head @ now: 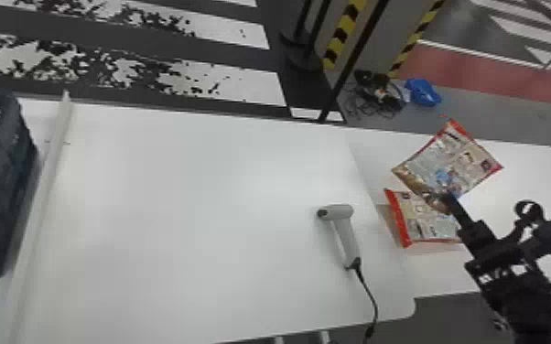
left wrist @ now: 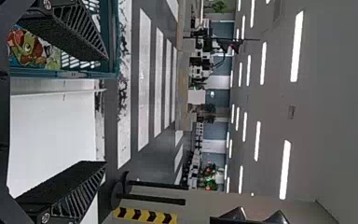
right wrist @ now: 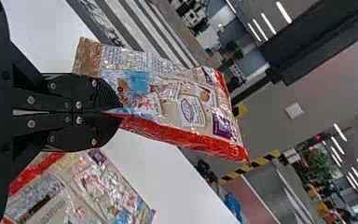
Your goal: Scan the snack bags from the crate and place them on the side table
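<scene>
Right hand [head: 448, 200]; snack bag [head: 453, 160] in grip

Head view high, facing forward-down, wrist views lower, sideways, facing outward, right one close to raised red-edged rectangular plastic snack bag [head: 453, 160], shared with head.

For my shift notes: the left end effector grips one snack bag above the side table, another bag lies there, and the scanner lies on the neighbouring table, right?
Wrong arm: the right end effector grips the raised bag, as the right wrist view shows. The other bag lies on the side table, the scanner on the neighbouring table.
</scene>
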Controlling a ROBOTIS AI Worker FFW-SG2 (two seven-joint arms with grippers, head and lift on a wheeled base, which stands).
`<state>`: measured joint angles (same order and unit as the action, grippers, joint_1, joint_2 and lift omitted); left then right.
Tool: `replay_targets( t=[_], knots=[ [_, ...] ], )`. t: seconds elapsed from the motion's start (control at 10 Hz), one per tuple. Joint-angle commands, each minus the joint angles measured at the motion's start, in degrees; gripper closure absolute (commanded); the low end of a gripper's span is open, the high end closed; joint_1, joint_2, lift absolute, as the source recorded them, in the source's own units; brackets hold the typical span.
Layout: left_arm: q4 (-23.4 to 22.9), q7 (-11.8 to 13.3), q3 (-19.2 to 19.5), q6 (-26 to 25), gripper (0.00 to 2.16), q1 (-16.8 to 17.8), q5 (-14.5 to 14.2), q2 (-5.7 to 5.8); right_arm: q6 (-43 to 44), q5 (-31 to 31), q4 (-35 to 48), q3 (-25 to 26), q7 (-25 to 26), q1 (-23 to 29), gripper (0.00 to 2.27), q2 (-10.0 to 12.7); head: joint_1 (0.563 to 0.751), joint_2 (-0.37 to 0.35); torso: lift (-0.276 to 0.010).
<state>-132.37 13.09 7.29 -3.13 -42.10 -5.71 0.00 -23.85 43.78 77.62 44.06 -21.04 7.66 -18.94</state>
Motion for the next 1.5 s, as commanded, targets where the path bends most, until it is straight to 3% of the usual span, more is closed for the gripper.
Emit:
replay_targets(
  t=[0.0, 0.1, 0.2, 0.3, 0.4, 0.7, 1.0, 1.2, 1.4],
  knots=[
    [0.0, 0.0, 0.0, 0.2, 0.08, 0.0, 0.0, -0.15, 4.5, 0.1, -6.4, -1.8, 2.3, -1.4, 2.05, -1.5, 0.695, -0.35, -0.094],
    [0.1, 0.0, 0.0, 0.2, 0.08, 0.0, 0.0, -0.15, 4.5, -0.9, -8.3, -2.7, 5.3, -2.0, 1.87, -2.1, 0.695, -0.35, -0.094],
    [0.1, 0.0, 0.0, 0.2, 0.08, 0.0, 0.0, -0.15, 4.4, -1.2, -9.5, -3.9, 7.0, -2.5, 1.41, -2.5, 0.695, -0.35, -0.094],
    [0.1, 0.0, 0.0, 0.2, 0.08, 0.1, -0.1, -0.15, 4.0, -1.3, -10.4, -4.1, 7.7, -2.9, 0.59, -2.5, 0.695, -0.35, -0.094],
    [0.1, 0.0, 0.1, 0.2, 0.08, 0.1, -0.2, -0.15, 3.3, -1.4, -10.6, -4.2, 7.8, -3.3, 0.06, -2.6, 0.695, -0.35, -0.094],
    [0.2, 0.0, 0.1, 0.2, 0.08, 0.1, -0.3, -0.15, 3.7, -1.2, -10.5, -4.4, 8.6, -3.2, 0.05, -2.4, 0.695, -0.35, -0.094],
    [0.0, -0.1, 0.1, 0.4, 0.08, 0.1, -0.2, -0.15, 8.4, -2.9, -2.5, -4.7, 10.3, 0.8, 0.06, -0.5, 0.695, -0.35, -0.094],
    [-0.1, -0.1, -0.1, 0.4, 0.08, 0.1, 0.1, -0.15, 12.3, -8.4, 9.9, -5.2, 11.3, 5.9, 0.06, 3.7, 0.695, -0.35, -0.094],
    [0.0, -0.2, -0.2, 0.4, 0.08, 0.1, 0.3, -0.15, 22.7, -13.2, 22.1, -9.7, 11.6, 13.3, 0.06, 8.8, 0.695, -0.35, -0.094]
  ],
)
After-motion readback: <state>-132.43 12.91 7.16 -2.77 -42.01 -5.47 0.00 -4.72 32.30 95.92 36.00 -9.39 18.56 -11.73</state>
